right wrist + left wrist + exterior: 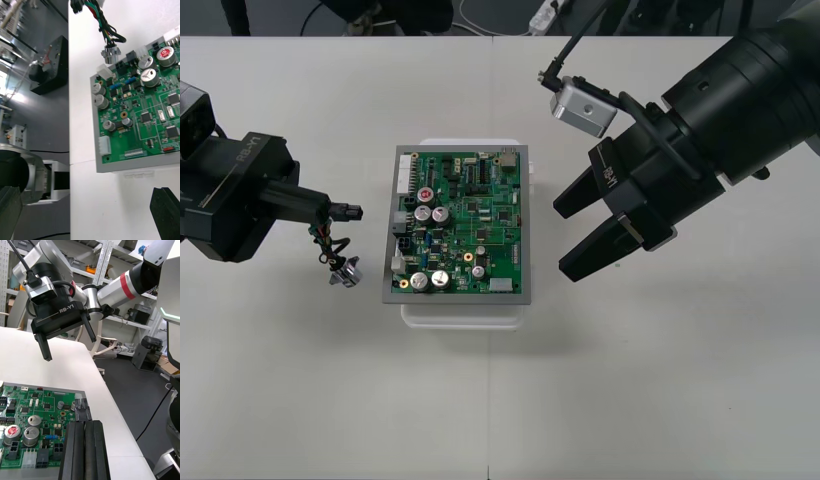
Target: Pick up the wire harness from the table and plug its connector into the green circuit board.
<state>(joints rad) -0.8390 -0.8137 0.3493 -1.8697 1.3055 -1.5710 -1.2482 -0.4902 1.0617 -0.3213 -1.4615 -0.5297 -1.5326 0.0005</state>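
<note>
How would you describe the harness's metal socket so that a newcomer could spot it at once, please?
Find the green circuit board in the middle of the table, then look just off its left edge, where the left claw holds the black plug. Thin wires trail from it to the socket: the only small, round, shiny metal piece off the board.

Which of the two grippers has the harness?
The left gripper, shut on the wire harness beside the board's left edge; the right gripper stands open and empty.
</note>
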